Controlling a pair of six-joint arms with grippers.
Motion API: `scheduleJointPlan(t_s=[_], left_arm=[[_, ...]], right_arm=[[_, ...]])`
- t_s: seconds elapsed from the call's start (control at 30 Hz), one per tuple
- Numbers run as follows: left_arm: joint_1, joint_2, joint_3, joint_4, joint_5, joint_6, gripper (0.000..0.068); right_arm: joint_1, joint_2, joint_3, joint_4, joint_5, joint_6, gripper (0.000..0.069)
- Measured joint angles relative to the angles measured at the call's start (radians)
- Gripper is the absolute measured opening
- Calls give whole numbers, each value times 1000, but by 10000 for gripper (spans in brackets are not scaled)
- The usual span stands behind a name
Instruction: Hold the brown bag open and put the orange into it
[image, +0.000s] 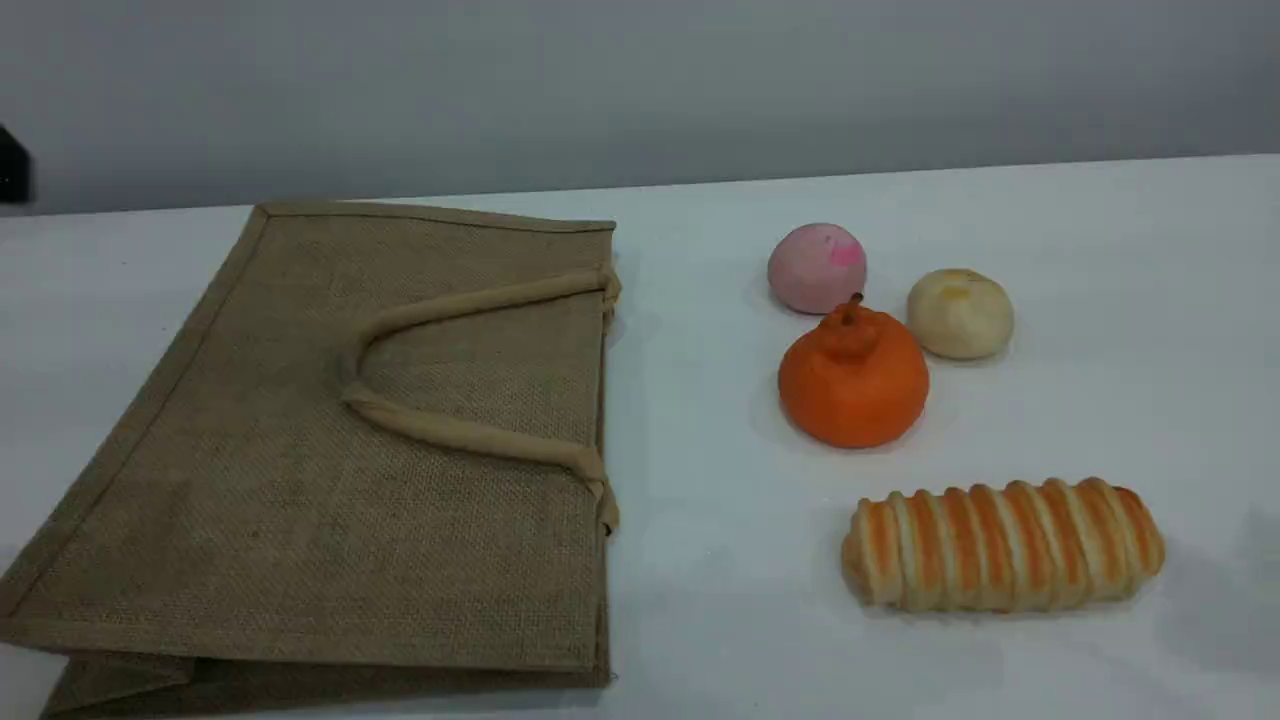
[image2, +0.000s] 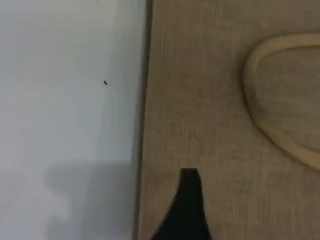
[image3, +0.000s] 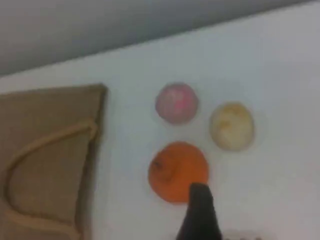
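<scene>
**Bag flat on counter, orange untouched beside it**

The bag lies flat on the white counter at the scene's left, mouth edge toward the right, one beige handle looped across its upper face; the orange sits well apart to the right, stem up, with a pink ball just behind it, a pale bun near its right, and a striped bread roll in front; only the tip of the left gripper shows in the scene view. The left gripper hangs over the bag's weave near its edge, jaws closed, holding nothing; the right gripper hangs over the counter just by the orange, jaws likewise closed and empty.
</scene>
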Motion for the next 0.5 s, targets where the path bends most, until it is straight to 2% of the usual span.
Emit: scheduleJointPlan(t_s=[0.23,0.4,0.5], left_arm=[[-2,206,-17,-82,-150,42,588],[-45,323,-97,-141,-149,118,588],[-72,398,-160,-146,-144,124,588]], right_arm=[[0,198,0,172,-80,-162,471],[0,280,-12,306,-100,-306,471],[0,307,-16,376,-97,-378,471]])
